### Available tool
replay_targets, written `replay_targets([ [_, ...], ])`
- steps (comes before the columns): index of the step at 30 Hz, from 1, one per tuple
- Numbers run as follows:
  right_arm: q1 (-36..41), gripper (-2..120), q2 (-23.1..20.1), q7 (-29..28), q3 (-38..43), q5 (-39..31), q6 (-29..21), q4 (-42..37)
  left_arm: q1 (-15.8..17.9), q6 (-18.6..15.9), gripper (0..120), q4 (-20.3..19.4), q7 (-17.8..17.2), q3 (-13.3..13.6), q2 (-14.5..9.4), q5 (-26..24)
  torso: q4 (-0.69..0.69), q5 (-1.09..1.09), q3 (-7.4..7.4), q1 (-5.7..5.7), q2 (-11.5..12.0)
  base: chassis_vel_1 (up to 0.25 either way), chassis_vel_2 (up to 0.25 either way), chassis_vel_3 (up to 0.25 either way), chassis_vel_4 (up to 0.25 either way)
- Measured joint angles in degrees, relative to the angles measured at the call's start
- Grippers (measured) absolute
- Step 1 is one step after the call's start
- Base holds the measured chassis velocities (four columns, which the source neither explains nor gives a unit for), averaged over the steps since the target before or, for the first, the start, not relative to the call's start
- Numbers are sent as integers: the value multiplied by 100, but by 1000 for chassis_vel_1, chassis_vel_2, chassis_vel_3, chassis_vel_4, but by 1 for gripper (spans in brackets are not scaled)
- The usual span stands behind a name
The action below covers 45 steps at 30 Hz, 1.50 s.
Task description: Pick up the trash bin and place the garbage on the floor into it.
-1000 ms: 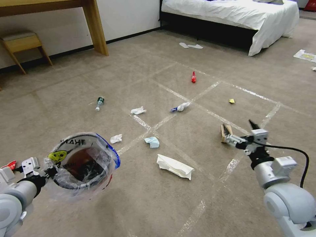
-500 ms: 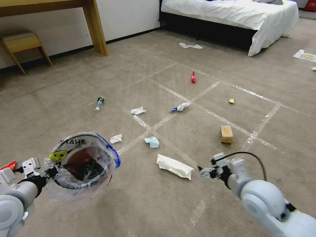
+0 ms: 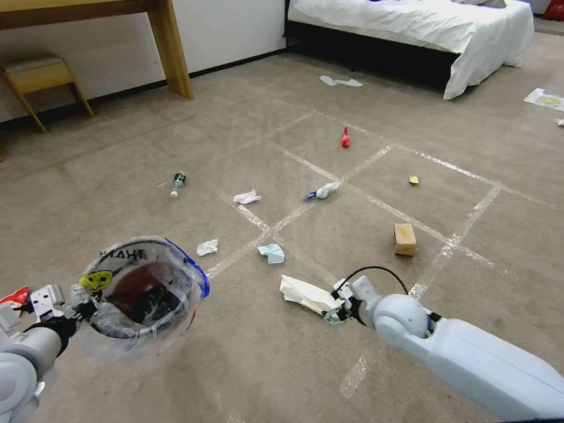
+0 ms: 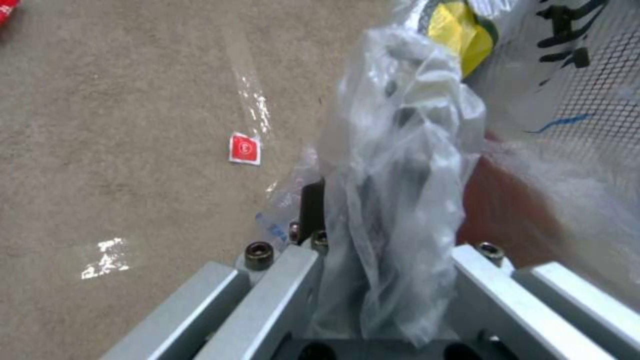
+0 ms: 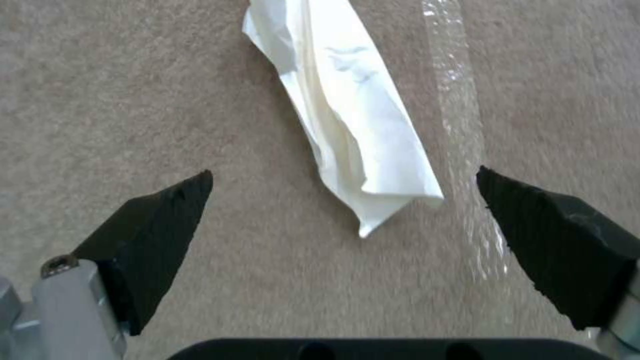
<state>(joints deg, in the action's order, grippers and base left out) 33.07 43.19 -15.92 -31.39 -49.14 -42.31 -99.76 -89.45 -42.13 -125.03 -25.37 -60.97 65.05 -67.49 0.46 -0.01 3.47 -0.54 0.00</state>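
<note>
While the left gripper [image 3: 82, 305] stays out of it, clamped on the rim of the bin [image 3: 144, 294] held off the floor, the right gripper [image 5: 343, 200] hangs with jaws spread over the paper [image 5: 347, 115] on the carpet. Light, limp, crushable, it looks best pinched at its near end. Mirrored lettering on the bag, "THA…", is only partly legible.

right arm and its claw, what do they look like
The right arm is smooth pale grey with a rounded joint and a thin black cable looping over the wrist. The right claw has two black wedge-shaped fingertips on silver metal fingers with small bolts.
</note>
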Motion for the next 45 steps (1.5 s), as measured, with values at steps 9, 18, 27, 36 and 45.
replay_targets([
  [9, -771, 100, 505, 180, -1199, 307, 309, 1050, 0, 0, 1, 2, 5, -102, 53, -17, 1, 1, 0, 0, 0, 0, 0, 0, 0],
  [18, -957, 100, 1048, 615, -1529, 1061, 889, 2200, -123, 0, 1, -136, 7, -230, 165, -24, 1, 1, 0, 0, 0, 0, 0, 0, 0],
  [27, -1014, 100, 1652, 1139, -1486, 1638, 1523, 3367, -259, 0, 1, -302, -6, -309, 284, 2, 1, 0, 0, 0, 0, 0, 0, 0, 0],
  [36, -996, 100, 2091, 1103, -1554, 1708, 1705, 3724, -282, 0, 1, -335, 1, -378, 289, -16, 1, 0, 0, 0, 0, 0, 0, 0, 0],
  [45, -1032, 100, 2412, 1088, -1564, 1882, 1913, 4175, -283, 0, 1, -315, 41, -368, 305, -1, 1, 0, 0, 0, 0, 0, 0, 0, 0],
])
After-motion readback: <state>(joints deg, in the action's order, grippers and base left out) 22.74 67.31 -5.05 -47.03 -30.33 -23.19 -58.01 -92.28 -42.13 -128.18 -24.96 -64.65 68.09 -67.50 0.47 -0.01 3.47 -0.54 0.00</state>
